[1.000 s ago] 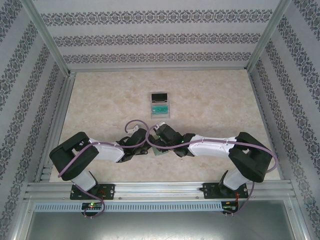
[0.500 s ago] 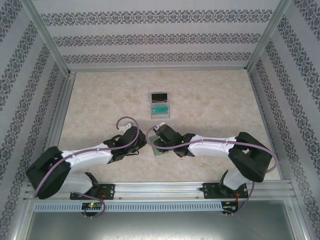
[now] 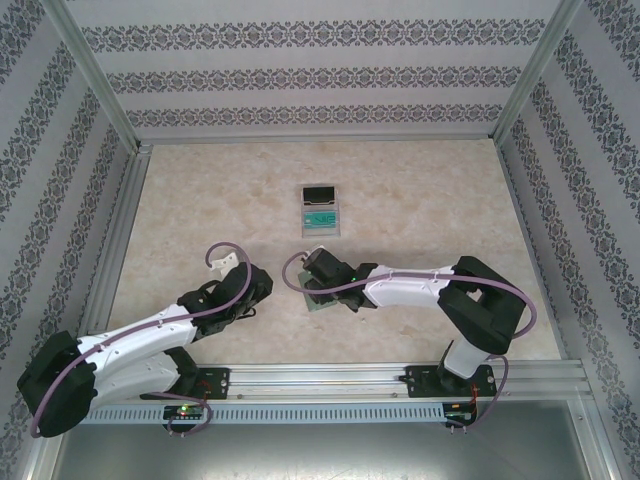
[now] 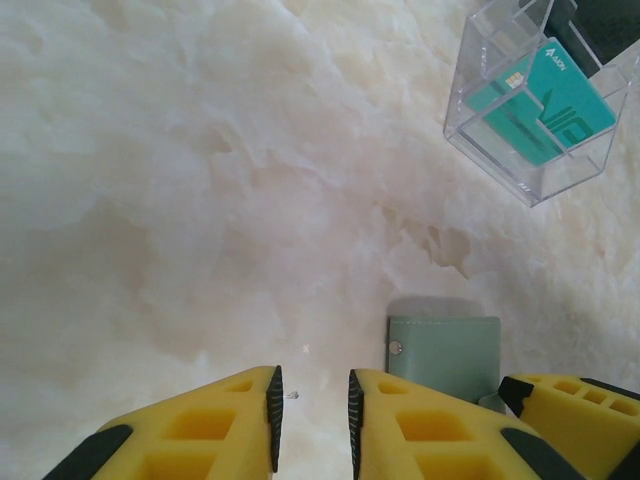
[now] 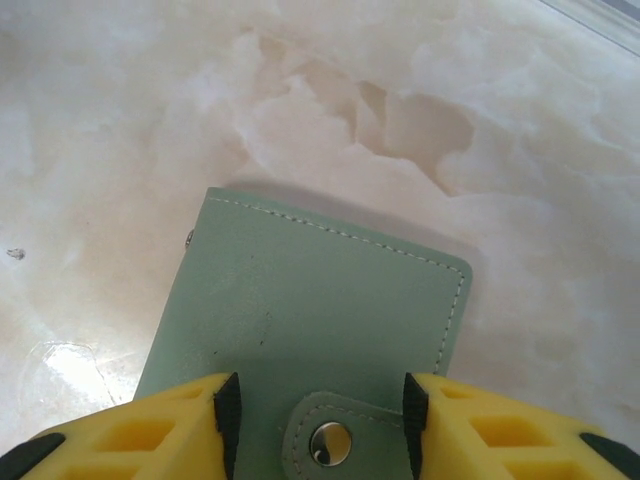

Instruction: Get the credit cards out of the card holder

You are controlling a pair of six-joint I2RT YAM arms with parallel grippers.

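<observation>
The card holder [image 5: 310,310] is a sage-green wallet lying shut and flat on the table, its snap tab [image 5: 330,440] fastened. My right gripper [image 5: 320,425] hangs just over it, open, one pad on each side of the tab without touching it. From above, the card holder [image 3: 323,303] pokes out under the right gripper [image 3: 313,278]. My left gripper [image 4: 312,420] is open a little with nothing between its pads, left of the card holder [image 4: 445,355]. Credit cards stand in a clear tray: a teal one [image 4: 540,100] and a black one [image 4: 600,25].
The clear tray [image 3: 320,210] sits mid-table beyond both grippers. Bare marble tabletop [image 3: 200,200] spreads to either side. Patterned walls and metal rails [image 3: 320,378] enclose the workspace. In the left wrist view a yellow finger of the right gripper [image 4: 570,400] rests beside the wallet.
My left arm has swung back and to the left, away from the wallet, and its jaws have opened. The right gripper has stayed over the wallet and opened slightly wider.
</observation>
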